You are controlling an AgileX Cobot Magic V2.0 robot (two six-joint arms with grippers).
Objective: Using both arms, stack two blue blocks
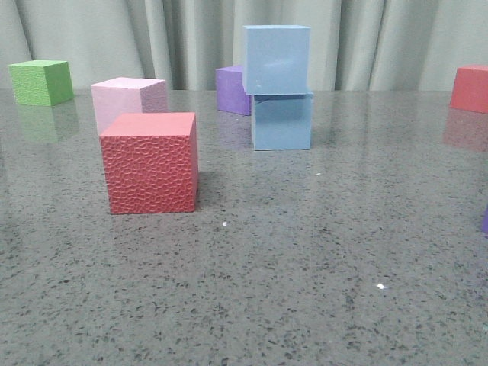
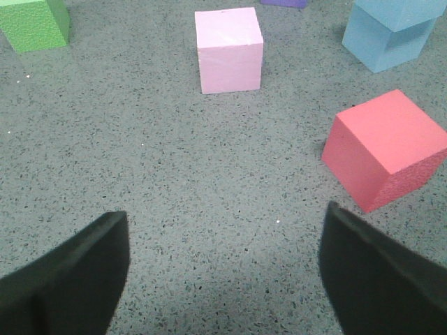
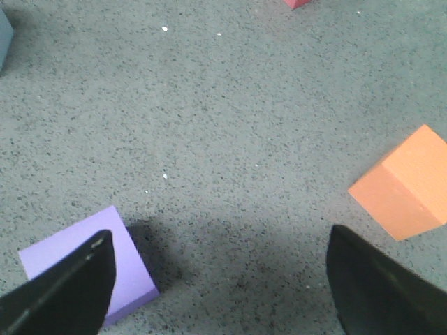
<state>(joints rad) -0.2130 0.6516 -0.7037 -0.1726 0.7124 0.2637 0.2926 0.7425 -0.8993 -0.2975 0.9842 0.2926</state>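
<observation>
Blocks sit scattered over the speckled grey table [image 1: 305, 290], and neither arm shows in the front view. Farthest left at the back is a green cube [image 1: 42, 82]; next comes a pale pink cube [image 1: 130, 101], with a textured red cube [image 1: 151, 162] just in front of it and partly covering it. Near the middle, toward the curtain, a purple cube [image 1: 231, 90] stands just behind the stack: the upper blue block [image 1: 276, 59] rests squarely on the lower blue block [image 1: 282, 120], turned a little off its edges. Another red cube [image 1: 470, 88] sits at the far right edge. From the left wrist view, the left gripper [image 2: 223, 272] hangs with its fingers spread wide over bare tabletop, holding nothing; the blue stack lies well ahead of it and off to one side, beyond the red cube. From the right wrist view, the right gripper [image 3: 220, 279] is likewise spread wide and empty, one finger over a lilac cube [image 3: 84, 269], an orange cube [image 3: 408, 185] beside the other.
</observation>
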